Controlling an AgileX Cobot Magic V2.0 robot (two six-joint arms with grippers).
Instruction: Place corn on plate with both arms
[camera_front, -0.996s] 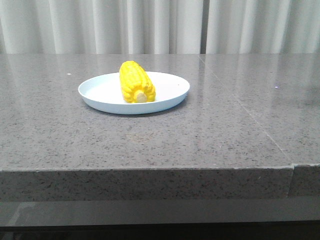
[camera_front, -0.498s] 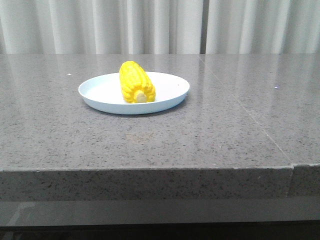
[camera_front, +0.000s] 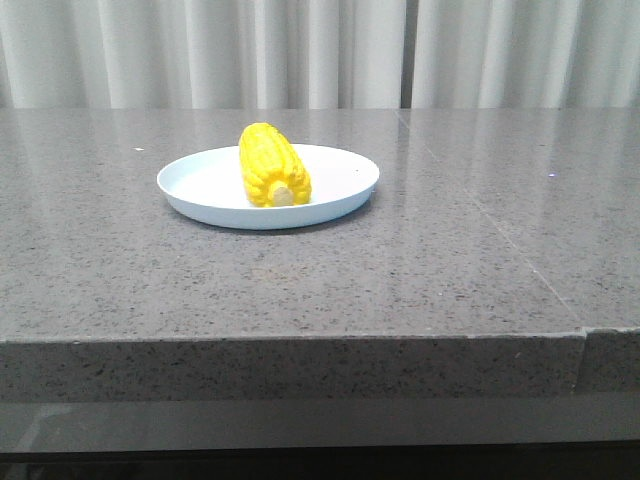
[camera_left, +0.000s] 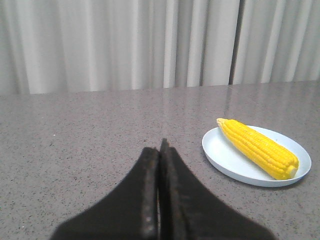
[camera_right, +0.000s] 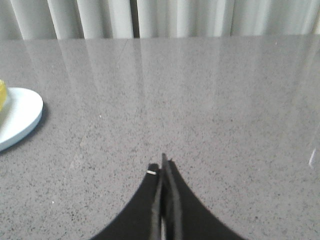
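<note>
Corn (camera_front: 273, 164) is lying across the plate (camera_front: 200, 190) on the counter (camera_front: 420, 270), both arms' jaws sitting pressed together holding nothing, so only a stray sweep is risking rolling it off.

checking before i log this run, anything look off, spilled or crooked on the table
Nothing stands out. The corn lies whole inside the plate, which sits flat on the table. The left gripper and right gripper are away from it, jaws shut and empty.
</note>
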